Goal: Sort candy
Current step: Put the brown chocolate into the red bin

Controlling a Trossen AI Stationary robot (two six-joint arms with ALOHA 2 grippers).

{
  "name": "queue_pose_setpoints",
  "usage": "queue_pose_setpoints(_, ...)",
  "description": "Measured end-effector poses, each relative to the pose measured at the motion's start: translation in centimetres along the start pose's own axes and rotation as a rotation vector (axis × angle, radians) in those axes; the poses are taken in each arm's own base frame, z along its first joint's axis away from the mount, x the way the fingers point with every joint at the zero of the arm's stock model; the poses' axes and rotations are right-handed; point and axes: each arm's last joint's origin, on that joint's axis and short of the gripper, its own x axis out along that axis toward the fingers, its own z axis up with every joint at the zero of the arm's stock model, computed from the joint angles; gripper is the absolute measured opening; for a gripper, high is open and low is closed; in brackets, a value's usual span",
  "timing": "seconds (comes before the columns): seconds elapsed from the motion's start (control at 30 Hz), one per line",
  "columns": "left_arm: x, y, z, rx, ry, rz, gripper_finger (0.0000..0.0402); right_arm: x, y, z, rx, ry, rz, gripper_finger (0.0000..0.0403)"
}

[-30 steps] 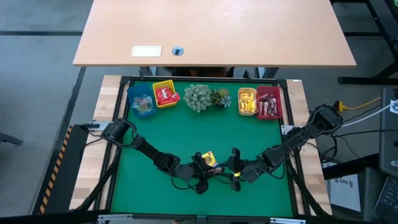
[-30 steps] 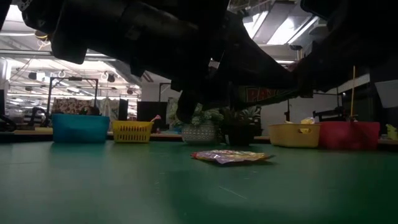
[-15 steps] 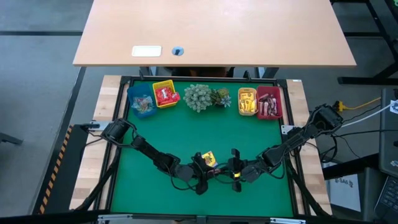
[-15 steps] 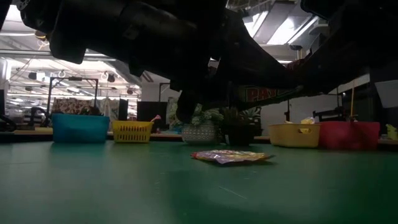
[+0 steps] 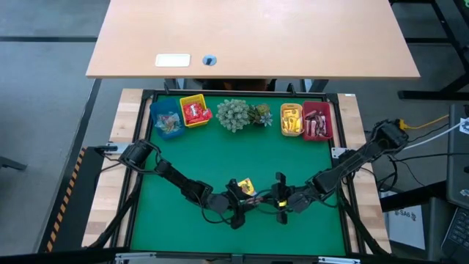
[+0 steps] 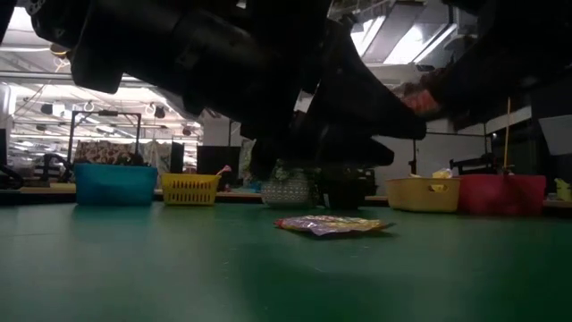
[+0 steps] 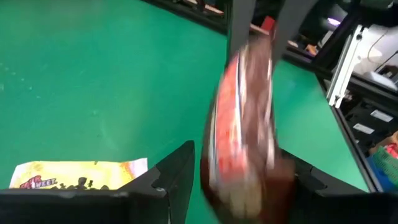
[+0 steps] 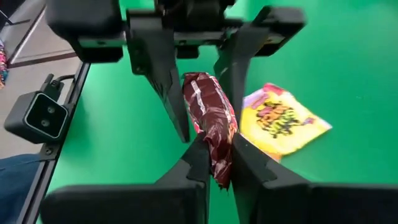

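Near the green surface's [image 5: 293,158] 6 o'clock edge, the right pincer [image 8: 214,163] is clamped on a dark brown-red wrapped candy bar [image 8: 210,121]. The left pincer [image 8: 198,68] stands apart around it. A yellow square candy packet [image 8: 281,118] lies flat just beside them.

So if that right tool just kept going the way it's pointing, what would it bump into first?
Most likely the left tool. The right tool, shut on a dark red candy bar, points straight at it, and the left tool's open fingers stand either side of the bar. How far apart they are is hard to judge.
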Motion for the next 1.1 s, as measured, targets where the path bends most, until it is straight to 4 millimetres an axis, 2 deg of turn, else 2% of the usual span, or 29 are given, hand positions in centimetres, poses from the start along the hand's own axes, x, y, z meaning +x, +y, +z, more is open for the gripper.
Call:
queue_pose_setpoints(0.17,0.0,0.0,0.0,0.002,0.004,0.002,0.0160,-3.1,-1.1,1.2,-0.023,-0.003,-0.089,0.0037)
queue_pose_setpoints(0.3,0.0,0.0,0.0,0.002,0.004,0.002,0.0160,-6.1,-3.0,2.1,-0.048,-0.038,-0.268,0.0037)
queue_pose_setpoints(0.4,0.0,0.0,0.0,0.002,0.004,0.001,0.0160,-8.3,-5.7,2.8,-0.009,-0.053,-0.452,0.0040)
queue_pose_setpoints(0.57,0.0,0.0,0.0,0.002,0.004,0.001,0.0160,-11.7,-11.2,3.1,0.176,-0.016,-0.745,0.0039)
queue_pose_setpoints(0.63,0.0,0.0,0.0,0.002,0.004,0.001,0.0161,-12.6,-13.1,3.2,0.282,-0.025,-0.835,0.0041)
queue_pose_setpoints(0.8,0.0,0.0,-0.1,0.003,0.006,0.002,0.0160,-14.4,-16.4,4.1,0.483,-0.091,-0.934,0.0043)
queue_pose_setpoints(1.1,0.0,0.1,-0.3,0.015,0.025,0.013,0.0160,-16.2,-21.2,3.9,0.767,-0.142,-1.182,0.0044)
